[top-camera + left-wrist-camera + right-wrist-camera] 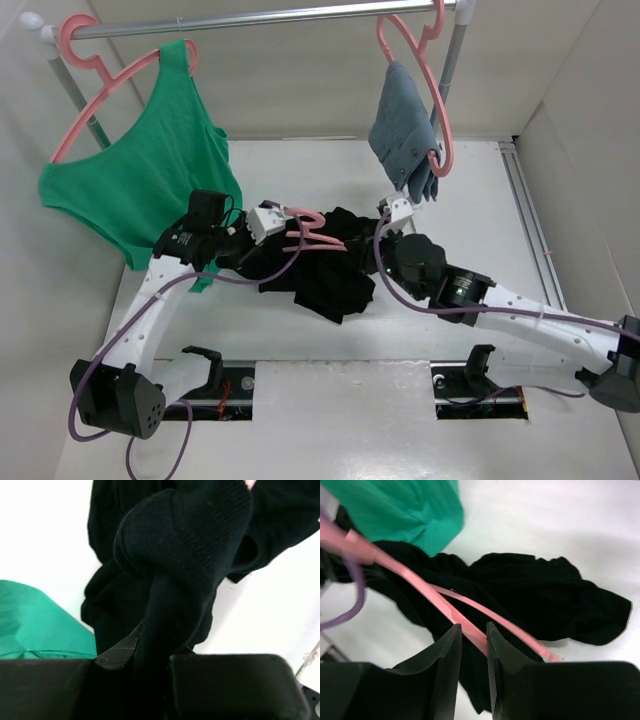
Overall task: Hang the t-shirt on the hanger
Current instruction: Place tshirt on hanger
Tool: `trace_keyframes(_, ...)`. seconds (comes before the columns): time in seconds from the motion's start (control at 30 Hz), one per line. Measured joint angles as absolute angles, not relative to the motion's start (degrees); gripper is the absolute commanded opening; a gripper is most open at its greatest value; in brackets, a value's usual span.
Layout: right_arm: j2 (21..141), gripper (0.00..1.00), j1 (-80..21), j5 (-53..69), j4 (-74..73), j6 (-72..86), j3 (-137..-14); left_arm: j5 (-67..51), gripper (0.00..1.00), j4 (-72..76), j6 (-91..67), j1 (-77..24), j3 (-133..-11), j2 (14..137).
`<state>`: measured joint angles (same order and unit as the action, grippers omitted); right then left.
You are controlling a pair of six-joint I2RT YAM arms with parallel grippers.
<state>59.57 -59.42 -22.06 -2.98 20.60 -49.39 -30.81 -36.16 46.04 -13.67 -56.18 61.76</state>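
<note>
Threading is the step in hand: the t-shirt [330, 280] lies bunched on the table [300, 170], midway between near and far edges. The left gripper [152, 675] pinches a fold of it, and the right gripper [472, 630] is opening around the hanger [415, 587] above. Next, I judge, the hanger's shoulder must slide into the held opening.

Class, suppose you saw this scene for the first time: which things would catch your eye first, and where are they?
The bright green tank top hanging from the rail at upper left stands out first. In the centre lies the crumpled black t-shirt, with the salmon-pink hanger across it. The left end effector pinches the t-shirt's fabric, and the right end effector is opening around the hanger.
</note>
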Motion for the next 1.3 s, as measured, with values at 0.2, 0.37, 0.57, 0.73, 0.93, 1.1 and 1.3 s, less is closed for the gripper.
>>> trace_keyframes(0.2,61.21,0.69,-63.94,-30.59,-4.6,20.56,-53.06,-32.23,0.0,-36.23,44.38,-14.85,-55.35,60.49)
trace_keyframes(0.37,59.18,0.69,-65.39,-32.82,-10.61,19.66,-56.42,-33.69,0.0,-31.24,39.31,-14.63,-54.85,57.95)
trace_keyframes(0.57,61.19,0.69,-66.94,-32.32,-13.43,19.73,-56.97,-34.35,0.0,-28.82,36.67,-14.61,-54.85,58.37)
trace_keyframes(0.73,69.34,0.73,-67.26,-29.98,-11.68,20.53,-54.26,-35.9,0.0,-28.82,36.53,-14.57,-54.85,58.5)
trace_keyframes(0.93,78.7,0.68,-65.95,-30.76,-10.87,20.38,-55.33,-36.71,0.0,-28.99,36.51,-14.57,-54.85,58.39)
trace_keyframes(1.1,81.25,0.55,-59.83,-30.52,-7.94,23.03,-56.05,-36.99,0.0,-29.02,36.14,-14.57,-54.85,57.47)
trace_keyframes(1.3,82.89,0.53,-57.45,-27.2,0.23,22.98,-55.59,-37.5,0.0,-29.3,36.01,-14.57,-54.85,55.68)
